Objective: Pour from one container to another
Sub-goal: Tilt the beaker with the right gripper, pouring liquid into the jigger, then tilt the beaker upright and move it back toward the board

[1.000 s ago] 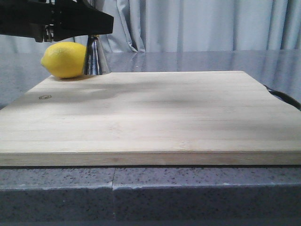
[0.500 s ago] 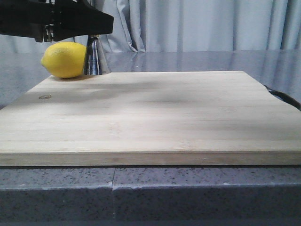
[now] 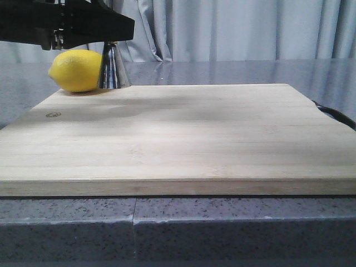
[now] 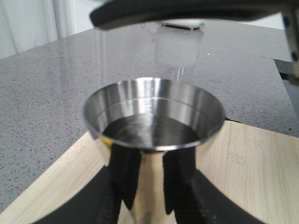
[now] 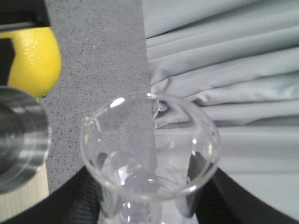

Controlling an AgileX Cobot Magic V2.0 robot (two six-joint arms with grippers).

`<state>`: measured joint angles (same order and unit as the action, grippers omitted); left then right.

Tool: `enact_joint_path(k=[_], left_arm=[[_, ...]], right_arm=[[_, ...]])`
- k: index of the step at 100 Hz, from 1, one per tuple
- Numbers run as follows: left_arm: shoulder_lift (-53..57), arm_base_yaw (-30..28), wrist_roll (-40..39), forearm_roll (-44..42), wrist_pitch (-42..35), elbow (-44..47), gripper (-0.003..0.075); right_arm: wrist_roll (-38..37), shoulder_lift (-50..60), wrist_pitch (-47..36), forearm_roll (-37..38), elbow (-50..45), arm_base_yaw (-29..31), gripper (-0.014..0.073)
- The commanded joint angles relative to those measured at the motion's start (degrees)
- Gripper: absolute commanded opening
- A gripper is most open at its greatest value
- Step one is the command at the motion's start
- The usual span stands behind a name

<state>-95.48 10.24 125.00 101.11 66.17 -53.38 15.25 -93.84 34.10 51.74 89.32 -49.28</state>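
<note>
Both jaws are clamped: those of the left gripper point(image 4: 145, 186) are closed on the stem of the jigger point(image 4: 153, 140), and those of the right gripper point(image 5: 149, 205) are closed on the lower body of the beaker point(image 5: 149, 158). In the left wrist view the black fingers point(image 4: 125, 177) are seen pressed against either side of the steel stem below the upper cup. The jigger is held upright, its round rim open upward, and a dark pool of liquid is seen inside the cup. Its lower cone is seen in the front view at the far left corner of the board point(image 3: 183, 139), just beside the lemon point(image 3: 76, 70); whether its foot is touching the board cannot be told.

The beaker is seen faintly in the left wrist view as clear glass above and behind the jigger's rim, beneath a dark arm part crossing the top of that picture. In the right wrist view its mouth is turned toward the camera, a little clear liquid or glare is seen inside, and the jigger's rim is seen close beside it, with the lemon beyond. How far the beaker is tilted cannot be told.

In the front view black arm parts are seen above the lemon. The board is laid on a grey speckled counter point(image 3: 222, 228), and a pale curtain point(image 3: 250, 28) is hung behind.
</note>
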Motion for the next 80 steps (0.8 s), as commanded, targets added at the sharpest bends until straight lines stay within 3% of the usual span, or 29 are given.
enact_joint_path(k=[1,16,40,62,80], left_arm=[[2.11,0.39,-0.43,4.90,5.84,-1.78,0.0186],[2.11,0.39,-0.43,4.90,5.84,-1.78,0.0186],[2.11,0.39,-0.43,4.90,5.84,-1.78,0.0186],[2.11,0.39,-0.43,4.90,5.84,-1.78,0.0186],[2.11,0.39,-0.43,4.90,5.84,-1.78,0.0186]], right_arm=[[-5.13,4.85,-1.74,2.41,2.13,0.82,0.0297],[-15.25,8.98,-1.74,-0.30,2.13,4.54,0.0297],[-17.94,16.14,-3.37,-19.61,-0.11,17.21,0.0297],[-17.94,24.27,-17.38,-30.42,-14.84,28.70,0.0297],[-17.94,27.94,-30.79,-38.05,-29.34,33.55,0.0297]])
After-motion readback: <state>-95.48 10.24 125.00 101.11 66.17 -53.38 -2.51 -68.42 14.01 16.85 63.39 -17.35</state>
